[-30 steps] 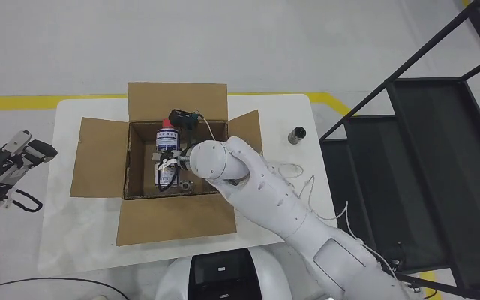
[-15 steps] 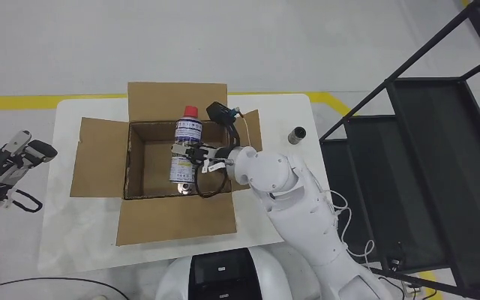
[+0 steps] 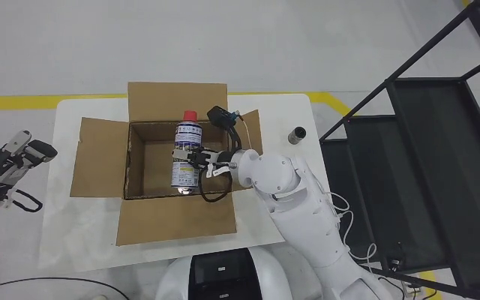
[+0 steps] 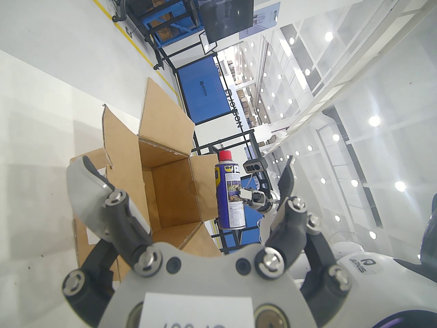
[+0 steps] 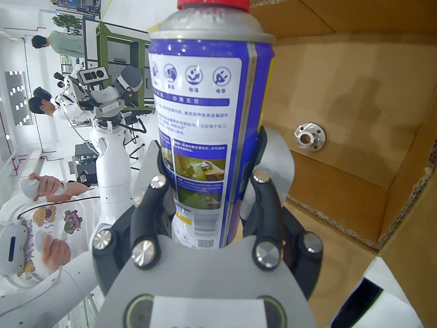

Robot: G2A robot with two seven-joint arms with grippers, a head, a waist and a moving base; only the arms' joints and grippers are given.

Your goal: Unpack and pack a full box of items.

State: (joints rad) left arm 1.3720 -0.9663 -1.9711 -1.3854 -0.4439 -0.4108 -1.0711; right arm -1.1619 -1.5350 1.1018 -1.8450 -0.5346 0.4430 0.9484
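Box (image 3: 176, 101): stands at the centre of the white table (image 3: 82, 225), with all four flaps folded outward and the opening facing up.

Left gripper (image 3: 22, 159): sits past the table's left edge, well apart from the box. Its fingers are spread, with nothing held between them. In the left wrist view, the box and the can show beyond the gap.

Box interior: brown cardboard walls and floor. A round metal flange (image 5: 310, 137) with a centre hole lies flat on the floor, near one wall.

Can (image 3: 187, 154): blue body, white label panel, red cap. It is on its side over the right half of the opening and raised off the box floor. In the left wrist view, the whole can shows above the flap edge.

Right gripper (image 5: 211, 158): pinches the can at its lower half, with one finger on each side of the body and both touching it. The arm comes in across the right flap.

Cylinder (image 3: 298, 136): small and dark. It sits on the table to the right of the box, apart from the right flap and near the table's right edge.

Stairs (image 3: 405, 150): black metal, on the floor to the right of the table.
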